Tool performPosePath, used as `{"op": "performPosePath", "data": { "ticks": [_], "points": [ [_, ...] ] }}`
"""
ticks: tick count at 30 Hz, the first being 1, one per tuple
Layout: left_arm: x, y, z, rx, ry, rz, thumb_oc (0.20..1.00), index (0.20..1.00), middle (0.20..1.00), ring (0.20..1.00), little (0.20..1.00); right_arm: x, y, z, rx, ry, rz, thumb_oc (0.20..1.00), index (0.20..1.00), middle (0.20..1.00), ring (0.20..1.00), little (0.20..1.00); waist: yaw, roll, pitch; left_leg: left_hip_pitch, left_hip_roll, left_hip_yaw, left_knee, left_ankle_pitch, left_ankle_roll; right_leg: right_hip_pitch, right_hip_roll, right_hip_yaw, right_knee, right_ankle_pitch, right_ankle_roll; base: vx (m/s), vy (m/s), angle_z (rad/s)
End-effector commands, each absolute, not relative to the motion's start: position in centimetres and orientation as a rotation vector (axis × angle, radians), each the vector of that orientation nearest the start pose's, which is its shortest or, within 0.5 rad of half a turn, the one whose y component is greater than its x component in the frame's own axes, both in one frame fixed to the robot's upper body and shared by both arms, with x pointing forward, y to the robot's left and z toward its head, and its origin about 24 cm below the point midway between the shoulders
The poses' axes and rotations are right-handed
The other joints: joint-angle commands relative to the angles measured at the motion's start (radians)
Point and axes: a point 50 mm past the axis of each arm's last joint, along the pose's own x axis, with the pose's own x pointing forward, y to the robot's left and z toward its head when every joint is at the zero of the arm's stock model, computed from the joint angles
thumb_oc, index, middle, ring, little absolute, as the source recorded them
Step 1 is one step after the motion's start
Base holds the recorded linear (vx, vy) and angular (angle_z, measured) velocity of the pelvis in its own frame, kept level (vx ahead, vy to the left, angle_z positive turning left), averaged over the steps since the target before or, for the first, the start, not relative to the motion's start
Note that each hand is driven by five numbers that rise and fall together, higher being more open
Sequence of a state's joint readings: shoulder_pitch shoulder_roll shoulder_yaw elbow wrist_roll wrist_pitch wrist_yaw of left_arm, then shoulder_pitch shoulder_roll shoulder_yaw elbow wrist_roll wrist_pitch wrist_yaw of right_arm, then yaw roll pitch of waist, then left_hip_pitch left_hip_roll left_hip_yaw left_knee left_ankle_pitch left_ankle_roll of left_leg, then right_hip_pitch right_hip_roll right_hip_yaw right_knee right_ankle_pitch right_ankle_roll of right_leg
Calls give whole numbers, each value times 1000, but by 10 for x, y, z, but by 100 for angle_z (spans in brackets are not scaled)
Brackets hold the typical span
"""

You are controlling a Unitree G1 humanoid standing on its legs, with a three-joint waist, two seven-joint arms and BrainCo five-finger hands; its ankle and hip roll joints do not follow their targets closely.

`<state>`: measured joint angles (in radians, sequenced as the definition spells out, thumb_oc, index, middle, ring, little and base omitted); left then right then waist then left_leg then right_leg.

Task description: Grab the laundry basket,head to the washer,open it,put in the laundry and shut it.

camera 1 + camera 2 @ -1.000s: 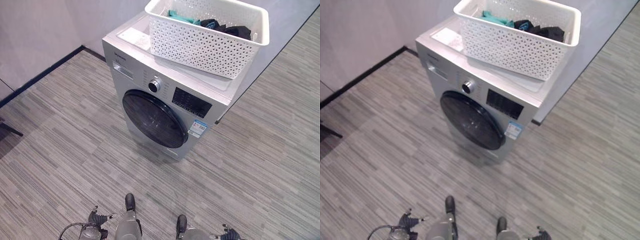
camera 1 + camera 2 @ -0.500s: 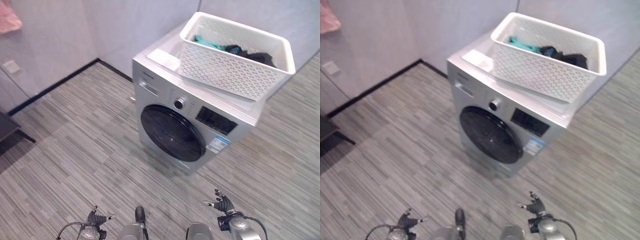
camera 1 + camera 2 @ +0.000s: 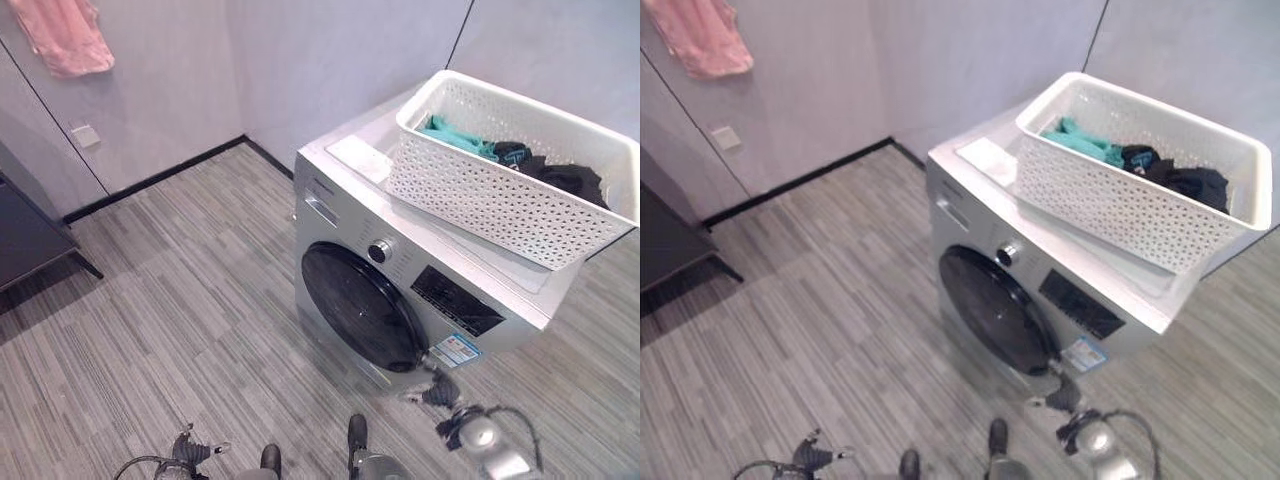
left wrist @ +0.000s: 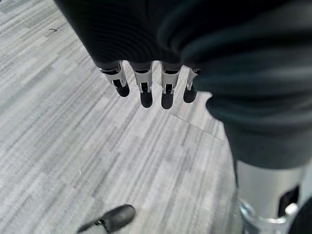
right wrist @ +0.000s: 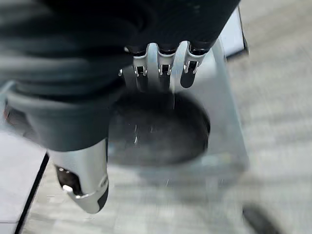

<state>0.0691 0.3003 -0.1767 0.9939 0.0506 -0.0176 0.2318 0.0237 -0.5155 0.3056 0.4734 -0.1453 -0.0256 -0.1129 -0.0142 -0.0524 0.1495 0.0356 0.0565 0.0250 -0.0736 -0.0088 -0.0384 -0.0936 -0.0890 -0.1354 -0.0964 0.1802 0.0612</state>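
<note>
Right hand [image 3: 440, 392] had risen near the washer [image 3: 420, 300] door [image 3: 362, 307], fingers relaxed. Left hand [image 4: 146, 87] hung loose. Basket [image 3: 515, 165] with laundry [image 3: 465, 140] stayed atop the washer.

A floor of grey striped planks in mixed light and dark tones [image 3: 180, 330] covers the room. Plain pale grey walls [image 3: 330, 70] meet it along a black skirting strip [image 3: 160, 180]. A thin dark vertical seam [image 3: 458, 35] divides the wall panels at the back right. A pink cloth [image 3: 65, 35] hangs high on the left wall, and below it sits a small white square wall plate [image 3: 85, 135]. A dark piece of furniture on thin black legs [image 3: 30, 235] stands at the left edge. The light is soft and even.
</note>
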Motion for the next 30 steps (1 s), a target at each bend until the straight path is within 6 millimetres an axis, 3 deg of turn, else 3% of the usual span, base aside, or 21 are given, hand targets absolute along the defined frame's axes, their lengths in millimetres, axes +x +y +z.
{"op": "performPosePath", "data": {
  "ticks": [1, 10, 19, 23, 28, 30],
  "points": [
    [135, 250, -135, 566, 948, 146, 1000, 1000, 1000, 1000, 1000, 228, -246, -28, -814, 344, 90, 1000, 1000, 1000, 1000, 1000, 9, 24, 26, -30, 27, 29, 70, -56, 15, 70, -37, -23, 38, -175, 43, 38, -108, 7],
    [123, 243, -141, 542, 978, 126, 1000, 1000, 1000, 1000, 1000, 238, -226, -20, -784, 266, 156, 1000, 1000, 1000, 1000, 1000, 29, 37, 25, -8, 44, 17, 40, -42, -6, 113, -16, -43, 17, -202, 32, 28, -47, 11],
    [116, 244, -140, 363, 962, 244, 1000, 1000, 1000, 1000, 1000, 262, -189, -26, -675, 240, 184, 1000, 1000, 1000, 1000, 1000, 60, 74, 45, -32, 35, -22, 12, -18, -5, 96, -22, -57, 9, -200, 31, -22, 2, 11],
    [133, 241, -131, 263, 863, 309, 1000, 1000, 1000, 1000, 1000, 281, -170, -28, -654, 247, 193, 1000, 1000, 1000, 1000, 1000, 83, 101, 82, -117, 15, -58, 14, 7, 1, 23, -41, -62, 9, -171, 32, -163, 30, 1],
    [163, 223, -114, 166, 705, 269, 1000, 1000, 1000, 1000, 1000, 314, -156, -22, -618, 289, 134, 1000, 1000, 1000, 1000, 1000, 141, 178, 133, -236, -18, -104, 0, 64, -5, -62, -64, -92, 9, -155, 33, -140, 52, 35],
    [165, 222, -113, 168, 699, 266, 1000, 1000, 1000, 1000, 1000, 318, -151, -19, -617, 274, 144, 1000, 1000, 1000, 1000, 1000, 147, 185, 140, -243, -19, -107, -1, 67, -7, -67, -63, -95, 9, -155, 31, -46, 12, 33]
  ]
}}
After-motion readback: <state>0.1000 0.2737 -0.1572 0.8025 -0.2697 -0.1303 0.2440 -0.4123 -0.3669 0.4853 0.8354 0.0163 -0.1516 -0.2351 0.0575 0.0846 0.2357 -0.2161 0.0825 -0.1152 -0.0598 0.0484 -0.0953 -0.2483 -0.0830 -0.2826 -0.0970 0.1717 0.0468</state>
